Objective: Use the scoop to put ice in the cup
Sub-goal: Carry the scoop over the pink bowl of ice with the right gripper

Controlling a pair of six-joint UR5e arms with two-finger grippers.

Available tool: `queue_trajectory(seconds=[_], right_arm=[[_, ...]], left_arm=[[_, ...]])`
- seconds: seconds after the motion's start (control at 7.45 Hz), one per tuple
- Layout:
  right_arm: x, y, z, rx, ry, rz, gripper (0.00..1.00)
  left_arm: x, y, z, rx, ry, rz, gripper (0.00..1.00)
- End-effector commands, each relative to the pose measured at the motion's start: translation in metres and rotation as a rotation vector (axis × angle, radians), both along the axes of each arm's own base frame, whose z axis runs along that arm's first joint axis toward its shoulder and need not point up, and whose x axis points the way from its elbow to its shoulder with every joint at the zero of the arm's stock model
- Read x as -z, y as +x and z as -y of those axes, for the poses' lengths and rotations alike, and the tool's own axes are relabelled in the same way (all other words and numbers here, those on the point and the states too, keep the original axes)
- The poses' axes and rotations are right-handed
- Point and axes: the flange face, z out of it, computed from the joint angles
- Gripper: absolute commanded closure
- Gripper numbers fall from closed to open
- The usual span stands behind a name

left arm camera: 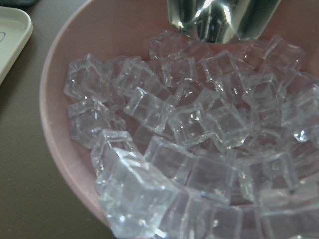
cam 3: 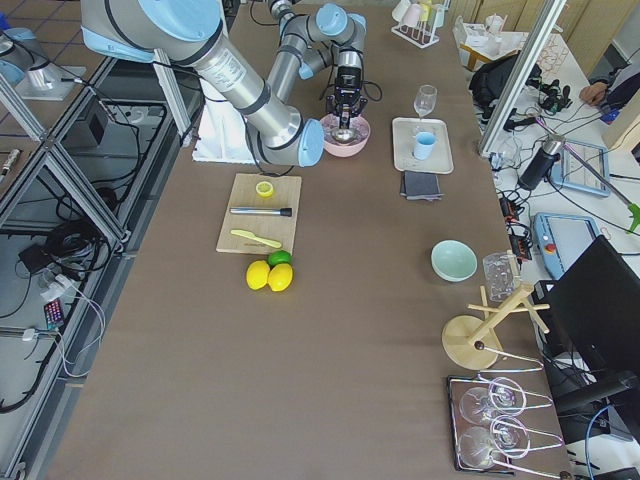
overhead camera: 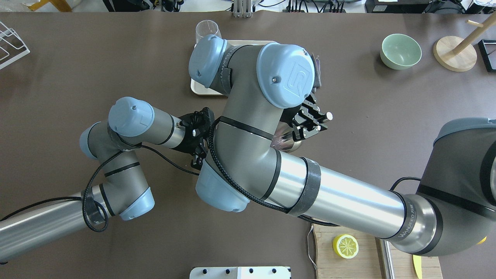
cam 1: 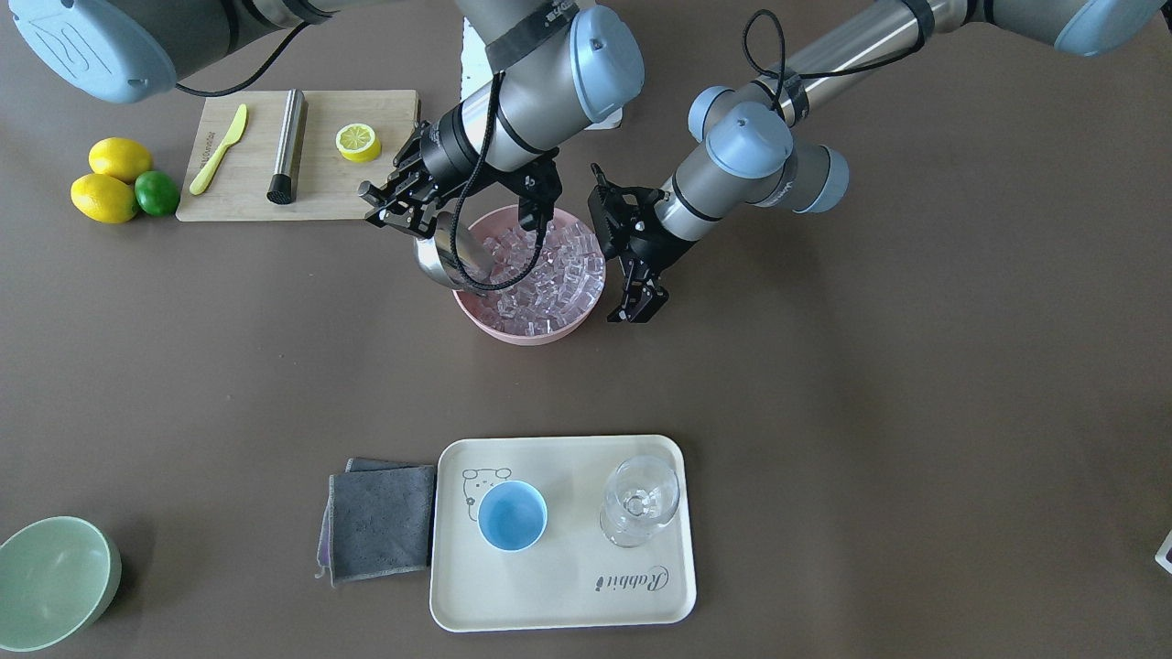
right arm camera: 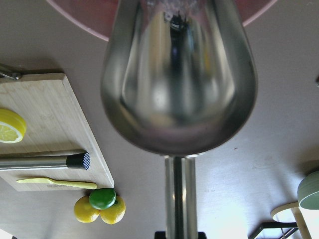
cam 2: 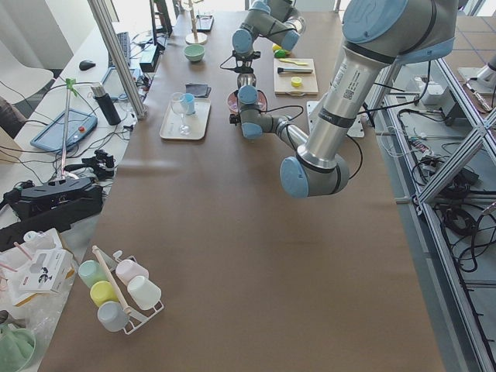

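The steel scoop is held by its handle in my shut right gripper. Its trough dips over the near-left rim of a pink bowl full of clear ice cubes. In the right wrist view the scoop looks empty. In the left wrist view its tip rests at the ice. My left gripper hangs just beside the bowl's other side, fingers wide apart and empty. The light-blue cup stands empty on a cream tray.
A clear stemmed glass shares the tray. A grey cloth lies beside it, and a green bowl sits at the corner. A cutting board holds a steel cylinder, yellow knife and lemon half, with lemons beside it.
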Motion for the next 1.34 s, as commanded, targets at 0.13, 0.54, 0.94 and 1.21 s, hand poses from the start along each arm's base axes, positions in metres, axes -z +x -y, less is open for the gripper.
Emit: queue_trajectory(seconds=[0.13,0.54,0.94,1.21], right_arm=[[0.008,-0.009,0.002,-0.004,0.035,0.052,1.0],[-0.006,-0.002,-0.002,-0.004,0.079,0.136,1.0],[-0.017,0.0,-0.004,-0.002,0.111,0.212,1.0],[-0.035,0.01,-0.011,-0.001,0.133,0.259,1.0]], left_arm=[[0.0,0.0,0.0,0.0,0.0,0.0,0.01],[0.0,0.0,0.0,0.0,0.0,0.0,0.01],[0.0,0.0,0.0,0.0,0.0,0.0,0.01],[0.0,0.0,0.0,0.0,0.0,0.0,0.01]])
